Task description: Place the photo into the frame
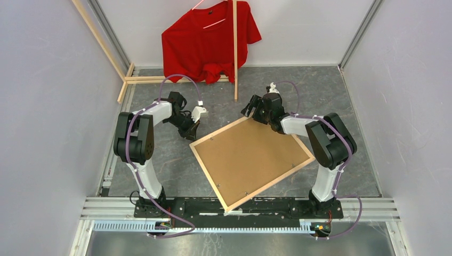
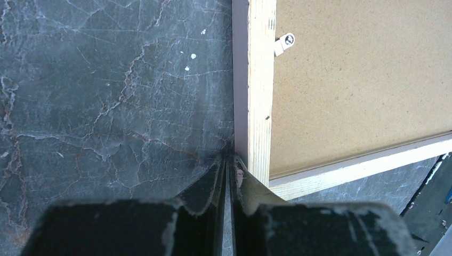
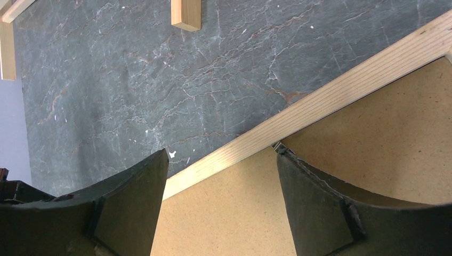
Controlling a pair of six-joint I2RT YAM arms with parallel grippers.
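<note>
The frame (image 1: 208,177) is lying bare-wood face up on the counter (image 1: 176,165), turned cornerwise between the two arms. A brown backing board (image 1: 250,160) is filling it, and the photo is not showing anywhere. The right pincer (image 3: 221,160) is hanging spread over the far rail, one finger on either side, probably better placed for the backing. The left pincer (image 2: 228,160) is sitting pressed together, pinching nothing, just beside the frame's left corner.

- I work in a robot lab cell: plain pale-grey wall panels (image 1: 48,106) box in my dark stone-patterned tabletop (image 1: 341,101).
- My arm bases (image 1: 152,207) sit bolted on a silver aluminium rail (image 1: 106,207), purple cables (image 1: 178,76) trailing.
</note>
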